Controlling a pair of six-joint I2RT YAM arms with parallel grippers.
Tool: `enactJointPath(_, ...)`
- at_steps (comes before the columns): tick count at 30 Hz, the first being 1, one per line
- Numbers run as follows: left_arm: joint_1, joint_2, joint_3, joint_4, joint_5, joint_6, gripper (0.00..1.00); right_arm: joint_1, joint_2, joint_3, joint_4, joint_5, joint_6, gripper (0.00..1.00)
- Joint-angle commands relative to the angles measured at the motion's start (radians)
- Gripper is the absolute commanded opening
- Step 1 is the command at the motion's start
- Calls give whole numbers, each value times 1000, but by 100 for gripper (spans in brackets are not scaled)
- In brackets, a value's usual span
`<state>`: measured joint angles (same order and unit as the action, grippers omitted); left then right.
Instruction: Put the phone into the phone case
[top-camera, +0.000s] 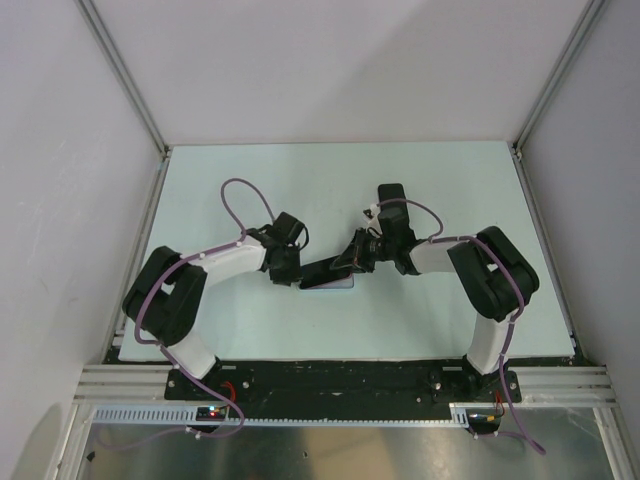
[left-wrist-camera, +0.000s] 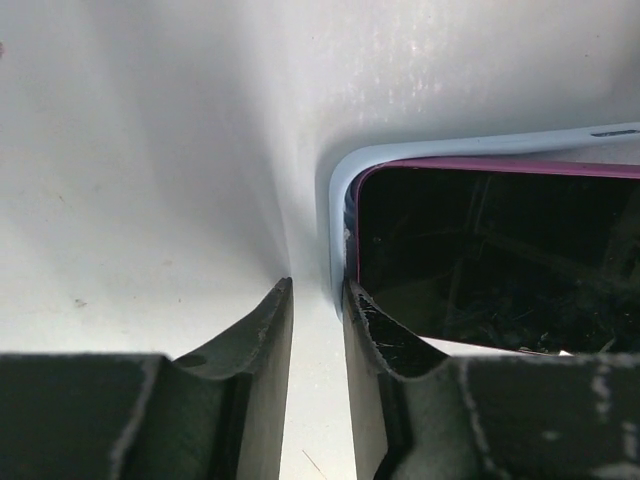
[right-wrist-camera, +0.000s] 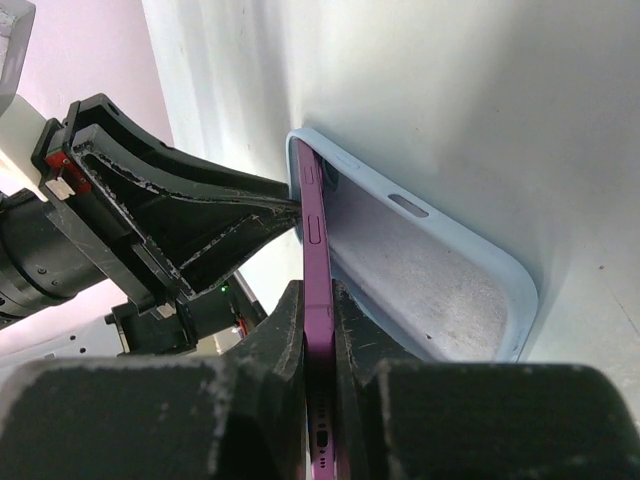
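The purple phone was tilted, screen up, its far end inside the pale blue phone case lying on the counter. The right gripper pinched the phone. The left gripper was nearly pressed together at the case's rim; whether it pinched the rim, I cannot tell.

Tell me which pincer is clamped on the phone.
The right pincer: its fingers are shut on the purple phone, tilted into the pale blue phone case. The left pincer holds nothing, its narrowly parted fingers only meeting the case's end.
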<state>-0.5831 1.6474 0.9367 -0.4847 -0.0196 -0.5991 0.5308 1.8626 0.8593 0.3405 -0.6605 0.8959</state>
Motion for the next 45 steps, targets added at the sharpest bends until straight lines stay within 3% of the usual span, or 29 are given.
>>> enactJointPath(1,-26,-46,81,107,53,1,34,41,77,-6,-142,163,-75,0)
enactJointPath(7,-7,-98,102,106,44,36,47,39,73,-5,-147,174,-83,0)
enactJointPath(11,13,-123,92,105,32,39,49,39,70,-5,-152,183,-89,0)
enactJointPath(21,46,-78,27,105,-54,-6,8,42,63,4,-173,201,-98,0)
enactJointPath(24,44,-74,11,104,-71,-20,2,45,62,6,-175,205,-97,0)
enactJointPath(45,4,-10,14,104,-43,-52,0,75,75,13,-178,246,-95,0)
